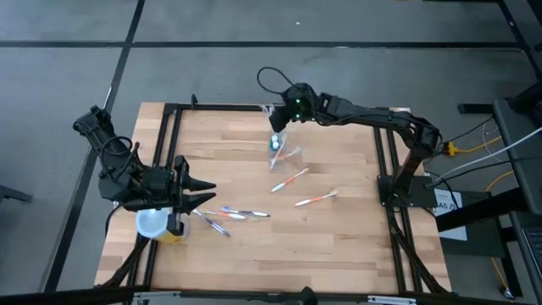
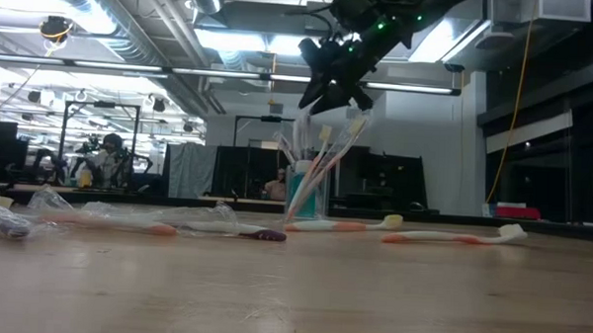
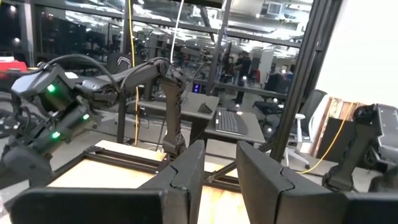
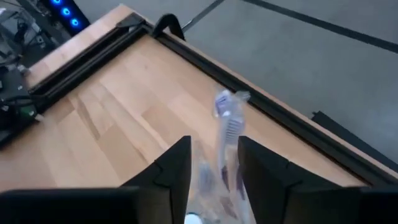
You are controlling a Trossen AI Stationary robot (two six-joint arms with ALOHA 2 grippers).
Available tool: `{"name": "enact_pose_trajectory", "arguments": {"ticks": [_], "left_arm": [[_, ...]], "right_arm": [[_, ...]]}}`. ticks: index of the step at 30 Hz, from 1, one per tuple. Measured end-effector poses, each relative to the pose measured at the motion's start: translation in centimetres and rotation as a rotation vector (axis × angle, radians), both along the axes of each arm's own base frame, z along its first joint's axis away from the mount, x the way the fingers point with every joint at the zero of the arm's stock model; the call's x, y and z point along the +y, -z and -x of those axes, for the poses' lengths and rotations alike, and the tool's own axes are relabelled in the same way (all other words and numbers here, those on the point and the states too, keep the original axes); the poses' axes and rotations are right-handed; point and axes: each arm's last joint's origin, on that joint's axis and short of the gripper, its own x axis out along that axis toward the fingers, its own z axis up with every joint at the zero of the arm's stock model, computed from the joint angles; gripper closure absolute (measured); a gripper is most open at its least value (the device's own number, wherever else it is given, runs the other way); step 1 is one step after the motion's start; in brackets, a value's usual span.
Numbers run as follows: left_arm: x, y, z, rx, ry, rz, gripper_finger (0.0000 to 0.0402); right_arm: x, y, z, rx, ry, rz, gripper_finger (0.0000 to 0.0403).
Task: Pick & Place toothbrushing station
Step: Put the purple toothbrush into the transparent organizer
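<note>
- Wooden tabletop (image 1: 339, 237) with black frame rails, grey floor around it; low view looks into a workshop room with ceiling lights and a person seated far back.
- toothbrushing station (image 2: 306, 198): small clear holder, stands upright on the tabletop toward the far edge, roughly mid-width, several toothbrushes sticking up out of it, leaning to one side.
- In the high view the station (image 1: 277, 146) sits just below the right gripper, near the far frame rail.
- right gripper (image 1: 280, 129): arm reaches across from the right side to the far middle of the tabletop, hangs above the station; in the low view it (image 2: 329, 92) is up over the brush heads, just at their tips; touching or not cannot be told.
- Right fingers (image 4: 171, 171) spread apart; in the right wrist view a brush head (image 4: 225, 115) stands up in the gap between them, not pinched.
- left gripper (image 1: 201, 195): waits at the left front of the tabletop, raised, pointing toward the middle; fingers (image 3: 186, 177) spread, holding nothing.
- yellow tub (image 1: 157, 225) with pale round lid sits under the left arm at the front left edge.
- Loose toothbrushes lie flat: two orange-handled ones (image 1: 290, 180), (image 1: 316, 199) mid-tabletop, well apart from the station.
- A cluster of brushes (image 1: 229, 216) lies just beside the left gripper, some in clear wrap.
- Low view shows the loose brushes (image 2: 452, 236) lying flat either side of the station, clear wrapping (image 2: 68, 210) at the left.
</note>
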Motion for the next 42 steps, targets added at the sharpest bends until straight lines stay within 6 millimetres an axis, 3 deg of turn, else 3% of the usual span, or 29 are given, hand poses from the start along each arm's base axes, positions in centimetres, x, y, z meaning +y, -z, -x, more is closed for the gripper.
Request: {"name": "enact_pose_trajectory", "arguments": {"ticks": [8, 13, 17, 22, 25, 29, 35, 42], "left_arm": [[0.0, 0.0, 0.0, 0.002, -0.002, -0.016, 0.0313], [0.0, 0.0, 0.0, 0.004, -0.016, -0.014, 0.0313], [0.2, 0.4, 0.0, 0.044, -0.066, -0.039, 0.0313], [0.3, 2.3, 0.0, 0.151, -0.105, -0.026, 0.0313], [0.3, 3.0, 0.1, 0.191, -0.109, 0.007, 0.0313], [0.4, 3.3, 0.1, 0.203, -0.108, 0.017, 0.0313], [0.3, 3.3, 0.1, 0.205, -0.095, 0.017, 0.0313], [0.2, 3.2, 0.1, 0.206, -0.062, 0.024, 0.0313]], "right_arm": [[-1.1, -0.8, 1.3, 0.004, 0.024, -0.016, 0.0268], [-0.2, -2.9, 1.8, -0.085, -0.060, -0.031, 0.0268], [3.0, -4.6, 2.1, -0.121, -0.286, -0.083, 0.0268], [10.0, -3.7, 1.6, 0.027, -0.543, -0.141, 0.0269], [13.4, -2.6, 1.4, 0.151, -0.601, -0.108, 0.0275], [16.5, 0.1, 0.7, 0.306, -0.648, -0.079, 0.0290], [19.1, 6.2, -2.1, 0.302, -0.708, -0.200, 0.0304], [21.5, 11.9, -4.2, 0.347, -0.692, -0.275, 0.0305]]}}
